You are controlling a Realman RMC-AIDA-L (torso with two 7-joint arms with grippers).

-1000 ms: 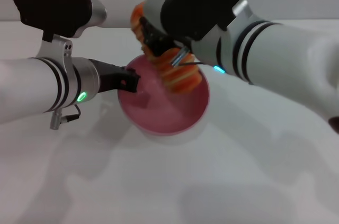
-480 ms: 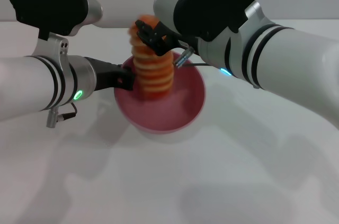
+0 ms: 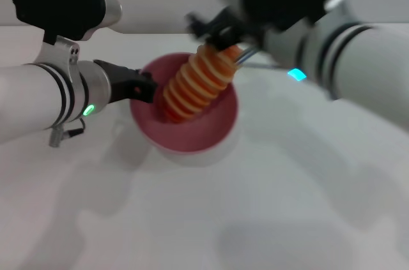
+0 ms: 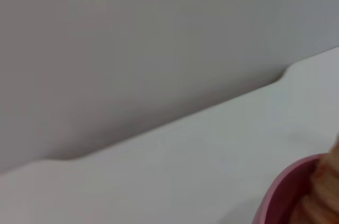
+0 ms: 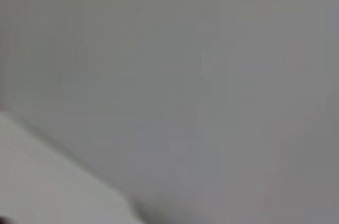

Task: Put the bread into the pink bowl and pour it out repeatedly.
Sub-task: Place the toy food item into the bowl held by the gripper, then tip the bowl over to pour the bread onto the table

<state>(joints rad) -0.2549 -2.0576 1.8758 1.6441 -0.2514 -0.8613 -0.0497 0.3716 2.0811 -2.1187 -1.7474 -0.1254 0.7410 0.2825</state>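
The pink bowl (image 3: 208, 123) is held above the white table, mid-left in the head view. The bread (image 3: 195, 85), a ridged golden-orange loaf, leans in it with its lower end at the bottom and its upper end over the far rim. My left gripper (image 3: 143, 87) is shut on the bowl's left rim. Blurred, my right gripper (image 3: 217, 32) hovers just above the bread's upper end; whether it still touches the bread is unclear. The left wrist view catches the bowl's rim (image 4: 275, 197) and a bit of bread (image 4: 324, 192). Only wall and table show in the right wrist view.
The white table (image 3: 268, 206) stretches out in front of and to the right of the bowl. A grey wall (image 4: 132, 49) rises behind the table's far edge. No other objects show.
The bread went from upright over the bowl to leaning inside it. My right arm moved up and to the right. The bowl and left gripper shifted slightly left.
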